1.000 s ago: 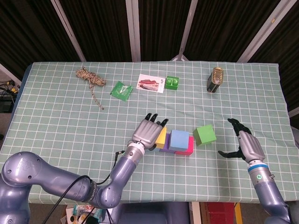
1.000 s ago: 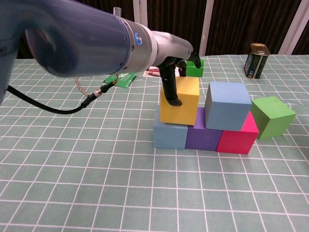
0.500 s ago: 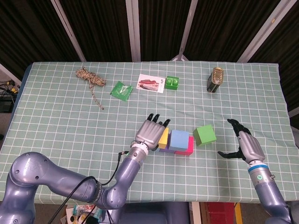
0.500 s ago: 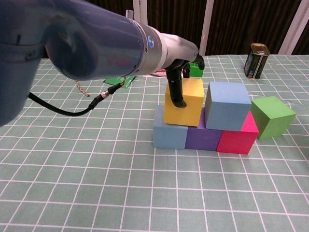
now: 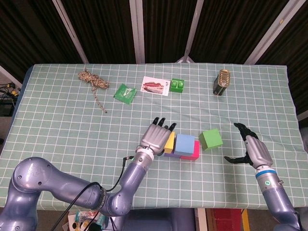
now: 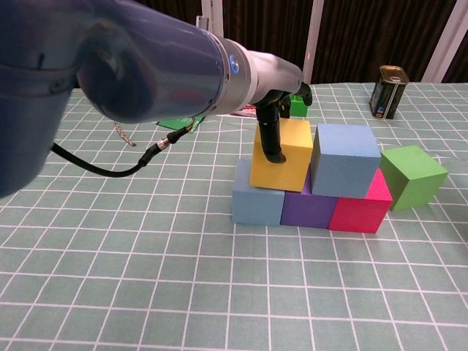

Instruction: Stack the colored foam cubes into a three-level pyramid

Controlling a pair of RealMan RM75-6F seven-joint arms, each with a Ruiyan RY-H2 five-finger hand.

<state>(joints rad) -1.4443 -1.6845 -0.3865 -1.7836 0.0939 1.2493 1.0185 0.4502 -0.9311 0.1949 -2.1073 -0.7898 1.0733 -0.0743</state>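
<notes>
Since a second ago the yellow cube (image 6: pixel 284 156) has shifted rightward on the second level, closing most of the gap to the light blue upper cube (image 6: pixel 345 159), carried by the left hand (image 5: pixel 155 136), which has crept the same way.

Largest in view is the desk (image 5: pixel 62 134), covered in a green checked cloth. On it the left arm (image 6: pixel 146 66) fills much of the chest view. The unfinished pyramid stands near the middle of the desk: a bottom row of a blue-grey cube (image 6: pixel 256 200), a purple cube (image 6: pixel 307 206) and a pink cube (image 6: pixel 360 208) touching side by side, with the yellow and light blue cubes on top. The cubes are plain, matte foam blocks with sharp edges. The yellow one sits a little askew, overhanging the seam between blue-grey and purple. A green cube (image 6: pixel 412 175) rests on the desk just right of the pink one, on no level.

Left fingers (image 6: pixel 272 139) hang down the front face of the yellow cube, with others hooked over its back edge; they hold the cube. The right hand (image 5: pixel 254 149) hovers well right of the green cube, fingers (image 5: pixel 243 129) spread and curved, holding nothing.

Farther back lie a coil of rope (image 5: pixel 92 81), a printed card (image 5: pixel 156 86), a green packet (image 5: pixel 125 93), a tin can (image 5: pixel 222 82) and a small green brick (image 5: pixel 177 85).
</notes>
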